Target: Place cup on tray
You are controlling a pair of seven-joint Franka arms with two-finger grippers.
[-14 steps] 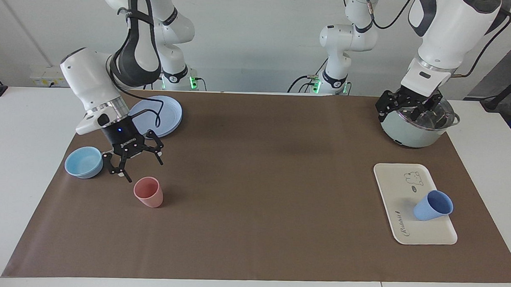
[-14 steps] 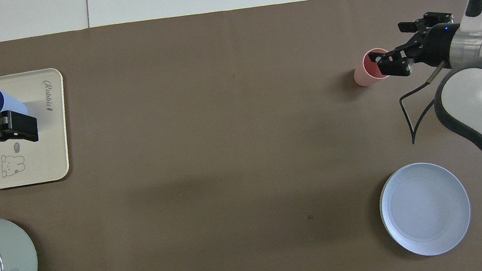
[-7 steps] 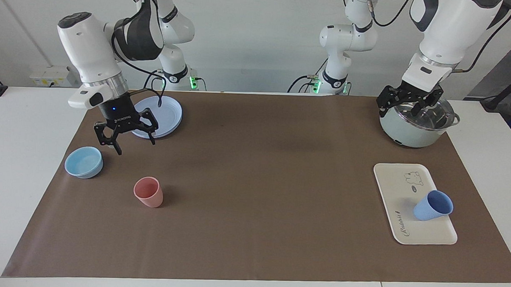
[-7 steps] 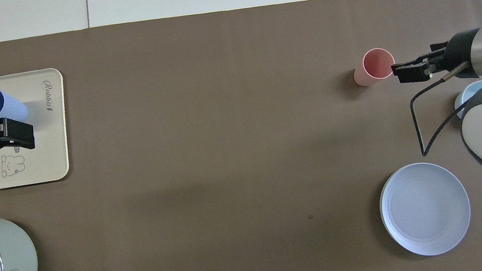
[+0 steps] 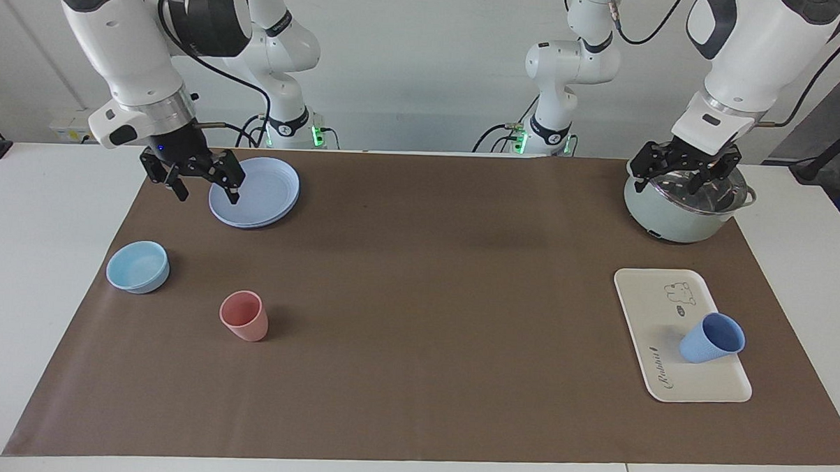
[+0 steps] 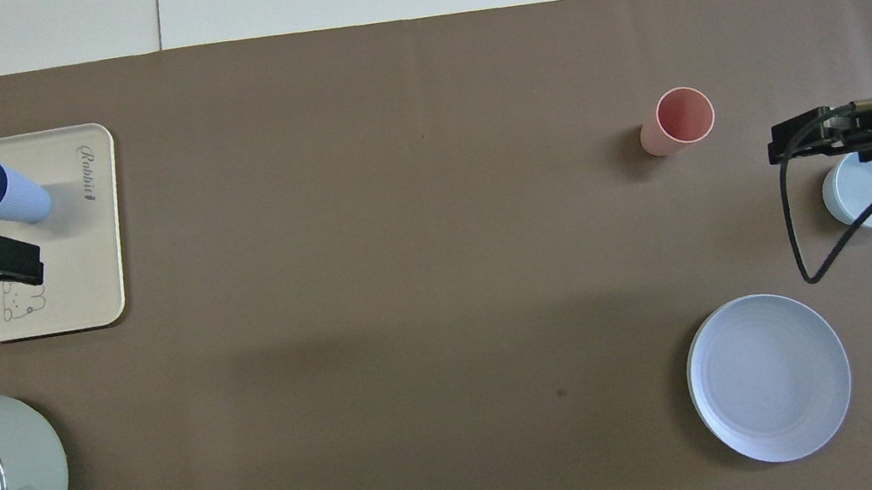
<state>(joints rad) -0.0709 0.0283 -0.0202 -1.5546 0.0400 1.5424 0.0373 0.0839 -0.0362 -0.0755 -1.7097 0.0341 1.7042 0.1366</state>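
Mat centre (image 5: 425, 299) clear btwn pink cup (image 5: 244, 316) & tray (image 5: 659, 300).

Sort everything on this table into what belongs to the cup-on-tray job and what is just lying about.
Belongs to the job:
- blue cup, standing on the tray
- cream tray

Just lying about:
- pink cup
- light-blue bowl
- round blue plate
- pale green pot with glass lid

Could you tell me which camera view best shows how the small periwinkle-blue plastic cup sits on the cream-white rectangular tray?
The facing view: the small periwinkle-blue plastic cup shows upright, resting on the cream-white rectangular tray near its outer long edge, with nothing covering it. The overhead view shows the cup's open mouth and side, but the left gripper hangs over the tray beside it.
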